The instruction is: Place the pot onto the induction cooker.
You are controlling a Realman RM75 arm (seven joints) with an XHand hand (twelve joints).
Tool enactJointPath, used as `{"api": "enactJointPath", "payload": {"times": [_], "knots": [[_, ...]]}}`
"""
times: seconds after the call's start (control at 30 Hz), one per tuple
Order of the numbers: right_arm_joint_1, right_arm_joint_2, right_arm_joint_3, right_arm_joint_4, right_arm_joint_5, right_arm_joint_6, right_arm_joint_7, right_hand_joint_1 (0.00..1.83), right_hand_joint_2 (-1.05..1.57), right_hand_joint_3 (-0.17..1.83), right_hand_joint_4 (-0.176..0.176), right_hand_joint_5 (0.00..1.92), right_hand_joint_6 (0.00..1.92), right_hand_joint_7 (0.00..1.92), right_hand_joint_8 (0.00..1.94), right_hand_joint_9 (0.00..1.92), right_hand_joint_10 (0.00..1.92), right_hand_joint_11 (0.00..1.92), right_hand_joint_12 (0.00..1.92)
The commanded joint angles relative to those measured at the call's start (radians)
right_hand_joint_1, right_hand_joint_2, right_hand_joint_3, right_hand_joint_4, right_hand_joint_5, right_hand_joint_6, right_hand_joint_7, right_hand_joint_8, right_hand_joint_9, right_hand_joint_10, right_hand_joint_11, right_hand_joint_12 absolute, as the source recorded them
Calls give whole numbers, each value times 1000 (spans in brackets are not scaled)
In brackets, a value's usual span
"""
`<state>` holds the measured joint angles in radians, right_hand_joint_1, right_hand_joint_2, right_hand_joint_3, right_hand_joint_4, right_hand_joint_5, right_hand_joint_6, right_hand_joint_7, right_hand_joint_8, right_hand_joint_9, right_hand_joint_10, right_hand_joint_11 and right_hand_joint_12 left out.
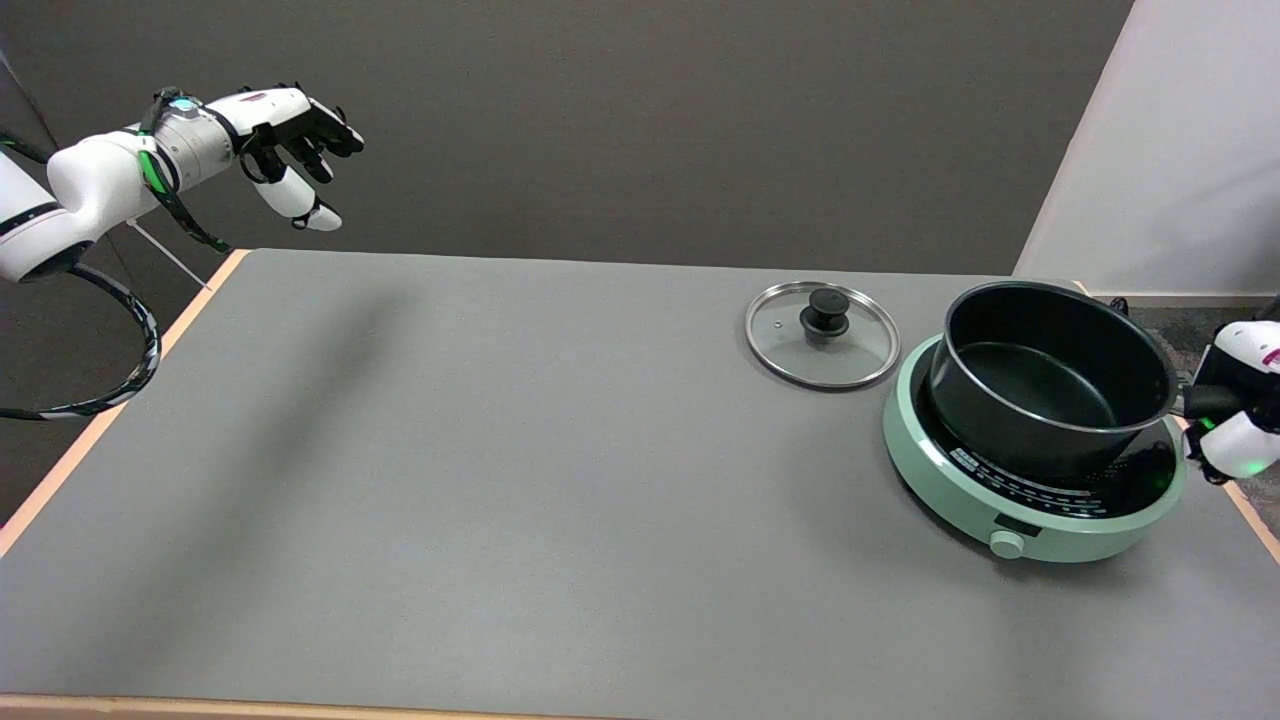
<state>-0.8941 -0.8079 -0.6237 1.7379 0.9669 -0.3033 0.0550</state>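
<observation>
The black pot (pixel 1040 385) sits over the dark top of the round mint-green induction cooker (pixel 1000 510) at the table's right side, about level; I cannot tell whether its base rests flat. Its short black handle (pixel 1205 402) sticks out to the right. My right hand (pixel 1245 400) is at the picture's right edge and grips that handle, with white fingers above and below it. Part of the hand is cut off by the frame.
A glass lid (pixel 822 333) with a black knob lies flat on the grey table (pixel 500 450), just left of the cooker. The idle left hand (pixel 290 150) hangs in the air at the upper left. The table's right edge runs close beside the cooker.
</observation>
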Motion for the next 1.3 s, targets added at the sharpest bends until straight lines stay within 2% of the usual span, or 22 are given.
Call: {"api": "enactJointPath", "payload": {"times": [0.03,0.07,0.1,0.13,0.2,0.23,0.27,0.3,0.33,0.37,0.43,0.53,0.57,0.6,0.7,0.73,0.87,1.03,1.17,1.3], "knots": [[4,5,3,18,-16,-8,-4,1135,-289,1833,-28,1166,1166,1166,1166,1166,1166,1166,1166],[4,5,6,25,-28,-13,-4,1135,-336,1833,-17,1141,1141,1141,1141,1141,1141,1141,1141],[4,5,8,27,-34,-18,-4,1140,-446,1833,8,1079,1079,1079,1079,1079,1079,1079,1079],[5,5,9,33,-46,-28,-4,1163,-659,1833,57,940,940,940,940,940,940,940,940],[5,5,14,42,-63,-42,-4,1213,-967,1833,107,622,622,622,622,622,622,622,622],[5,5,18,47,-69,-48,-4,1219,-1036,1833,81,353,353,353,353,353,353,353,353],[5,5,20,50,-73,-50,-4,1247,-1047,1833,50,215,215,215,215,215,215,215,215],[5,5,22,52,-75,-51,-4,1267,-1047,1790,36,212,212,212,212,212,212,212,212],[5,5,23,54,-80,-51,-4,1315,-1047,1595,10,296,296,296,296,296,296,296,296],[5,5,27,56,-81,-52,-4,1370,-1038,1455,-34,369,369,369,369,369,369,369,369],[5,5,36,60,-82,-53,-4,1407,-1033,1475,-69,412,412,412,412,412,412,412,412],[5,5,56,67,-82,-47,-4,1390,-1047,1660,-121,374,374,374,374,374,374,374,374],[5,5,61,69,-82,-45,-4,1378,-1047,1675,-116,365,365,365,365,365,365,365,365],[5,5,71,73,-82,-44,-4,1390,-1047,1611,-79,397,397,397,397,397,397,397,397],[6,9,96,99,-82,-35,3,1368,-1047,1582,-88,393,393,393,393,393,393,393,393],[8,10,105,111,-84,-31,3,1363,-1047,1530,-108,407,407,407,407,407,407,407,407],[28,30,113,123,-93,10,3,1350,-1047,1449,-106,405,405,405,405,405,405,405,405],[57,57,115,115,-92,75,5,1339,-1047,1450,-108,387,387,387,387,387,387,387,387],[79,78,118,94,-72,190,51,1324,-1047,1420,-109,379,379,379,379,379,379,379,379],[96,94,110,69,59,326,120,1288,-1047,1430,-113,359,359,359,359,359,359,359,359]]}}
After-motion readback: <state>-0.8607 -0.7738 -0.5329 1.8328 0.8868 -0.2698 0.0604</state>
